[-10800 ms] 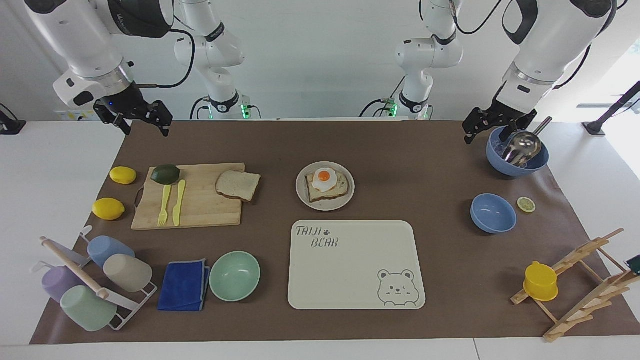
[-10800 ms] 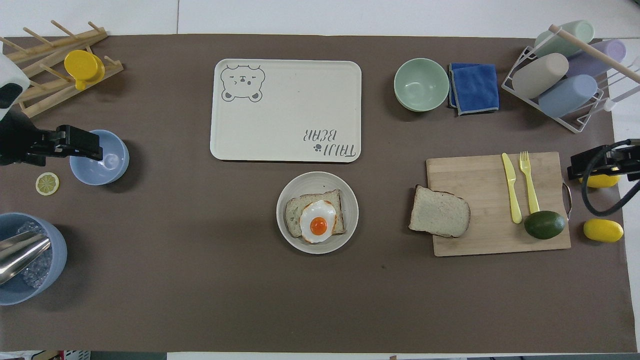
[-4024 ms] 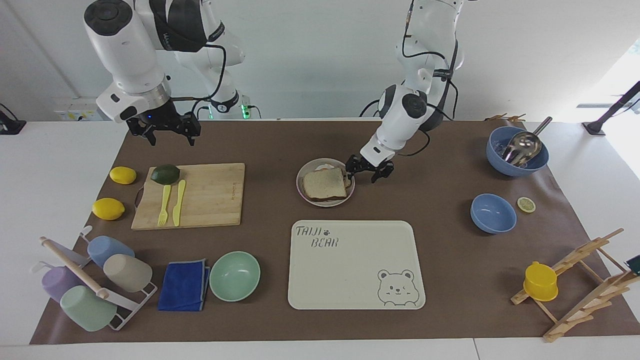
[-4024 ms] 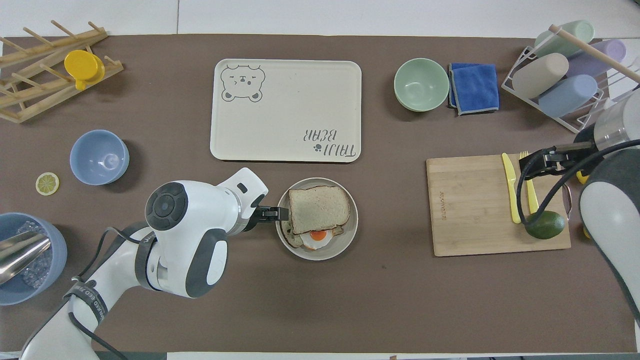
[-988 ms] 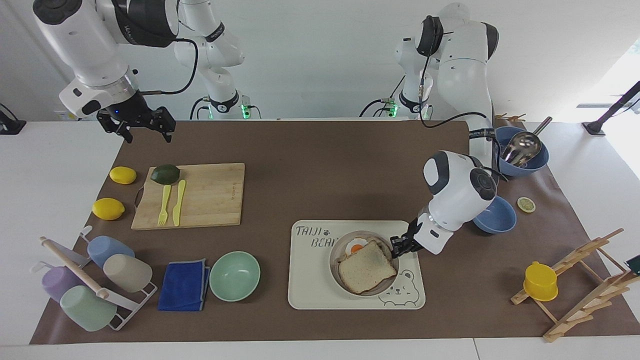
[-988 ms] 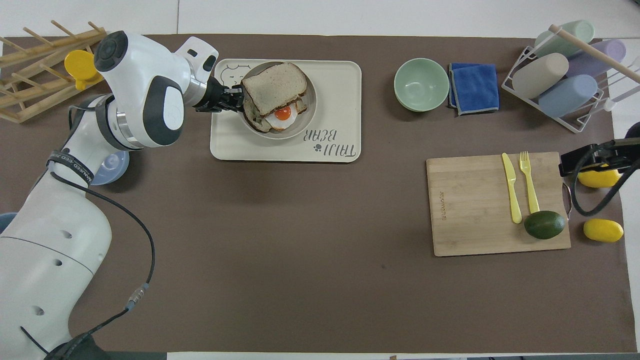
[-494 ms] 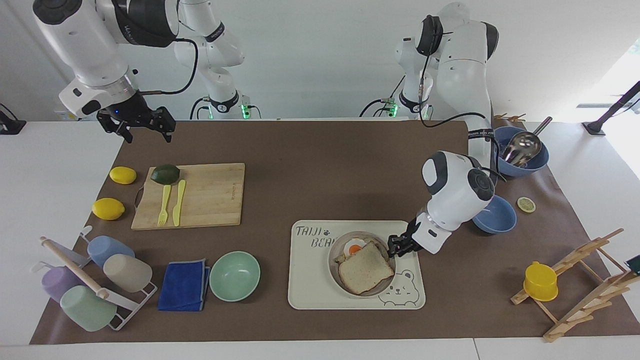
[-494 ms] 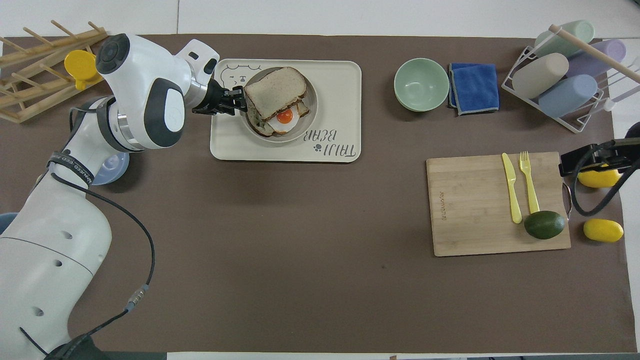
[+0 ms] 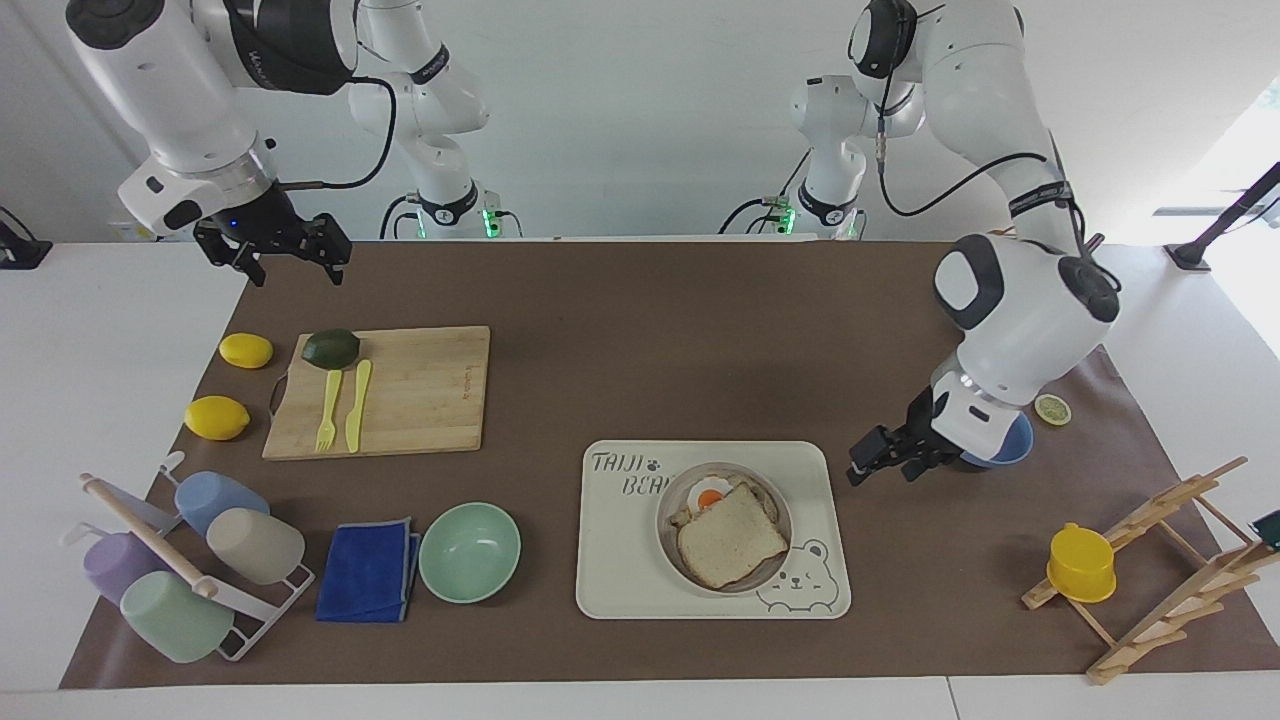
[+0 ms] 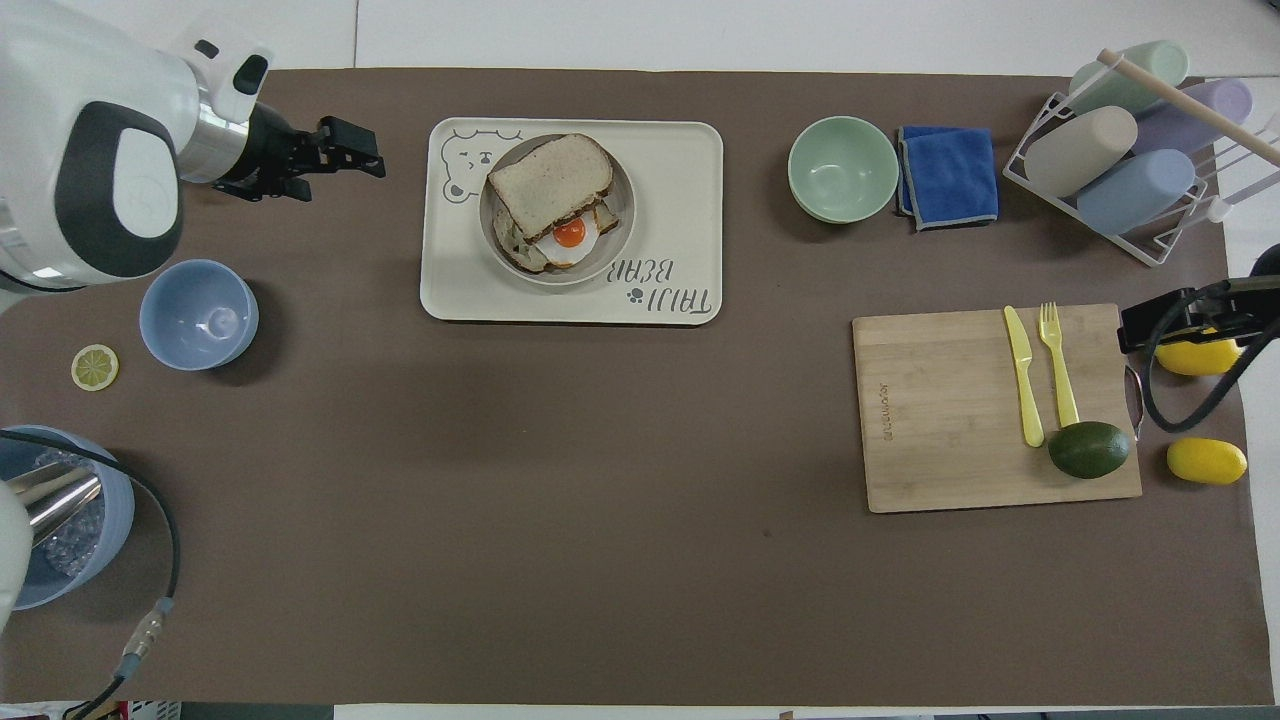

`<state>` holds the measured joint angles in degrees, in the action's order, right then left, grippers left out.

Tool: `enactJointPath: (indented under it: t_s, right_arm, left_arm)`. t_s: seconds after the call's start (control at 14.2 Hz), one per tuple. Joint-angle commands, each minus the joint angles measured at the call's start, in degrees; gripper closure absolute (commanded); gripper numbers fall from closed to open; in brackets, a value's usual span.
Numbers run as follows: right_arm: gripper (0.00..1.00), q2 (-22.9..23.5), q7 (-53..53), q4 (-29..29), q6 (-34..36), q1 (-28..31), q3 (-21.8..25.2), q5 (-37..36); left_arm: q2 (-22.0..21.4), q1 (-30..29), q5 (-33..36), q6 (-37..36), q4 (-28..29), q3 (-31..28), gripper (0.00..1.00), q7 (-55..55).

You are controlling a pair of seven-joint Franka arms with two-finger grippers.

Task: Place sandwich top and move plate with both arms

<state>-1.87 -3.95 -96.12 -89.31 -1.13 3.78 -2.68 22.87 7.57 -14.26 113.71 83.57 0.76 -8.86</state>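
The sandwich top (image 9: 732, 548) (image 10: 549, 184) lies askew on the lower bread slice with the fried egg (image 9: 712, 495) (image 10: 568, 235) peeking out. Both rest on the plate (image 9: 668, 535) (image 10: 617, 190), which sits on the cream bear tray (image 9: 620, 560) (image 10: 680, 200). My left gripper (image 9: 880, 472) (image 10: 372, 150) hangs open and empty just off the tray's edge, toward the left arm's end of the table, apart from the plate. My right gripper (image 9: 290, 258) waits open in the air over the right arm's end of the table, by the cutting board (image 9: 400, 390) (image 10: 960, 410).
A blue bowl (image 9: 1005, 440) (image 10: 198, 314) sits under the left arm's wrist, with a lemon slice (image 9: 1052, 408) beside it. A mint bowl (image 9: 469, 551) (image 10: 842, 168) and blue cloth (image 9: 368, 570) lie beside the tray. A wooden rack holds a yellow cup (image 9: 1080, 562).
My left gripper has opened, let go of the plate's rim and drawn back toward the left arm's end of the table. The plate stays on the tray. The right arm has not moved.
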Motion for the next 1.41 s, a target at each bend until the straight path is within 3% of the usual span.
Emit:
enactJointPath:
  t_s: [0.0,0.21,0.35,0.71,0.85,1.06,1.34]
  right_arm:
    - [0.00,-0.9,-0.7,-0.3,1.0,0.5,-0.1,1.6]
    - [0.00,-0.9,-0.6,-0.3,1.0,0.5,-0.1,1.6]
    - [0.00,-0.9,-0.7,-0.3,1.0,0.5,-0.1,1.6]
    - [0.00,-0.9,-0.7,-0.3,1.0,0.5,-0.1,1.6]
    - [0.00,-0.9,-0.7,-0.3,1.0,0.5,-0.1,1.6]
    - [0.00,-0.9,-0.6,-0.3,1.0,0.5,-0.1,1.6]
    - [0.00,-0.9,-0.7,-0.3,1.0,0.5,-0.1,1.6]
  left_arm:
    - [-8.2,-0.4,4.7,-8.4,2.5,-1.0,0.00,0.4]
    - [-16.1,-2.3,5.4,-19.7,3.1,-1.4,0.00,0.7]
    - [-20.3,-2.3,9.6,-24.5,4.5,-1.3,0.00,0.8]
    - [-29.1,0.1,11.6,-22.7,18.1,-1.4,0.00,0.3]
    - [-29.8,-0.1,11.6,-18.0,20.8,-1.3,0.00,0.3]
    - [-28.8,-0.6,11.7,-17.6,19.7,-1.3,0.00,0.7]
    - [-25.3,-2.1,13.5,-23.6,11.1,-0.7,0.00,0.8]
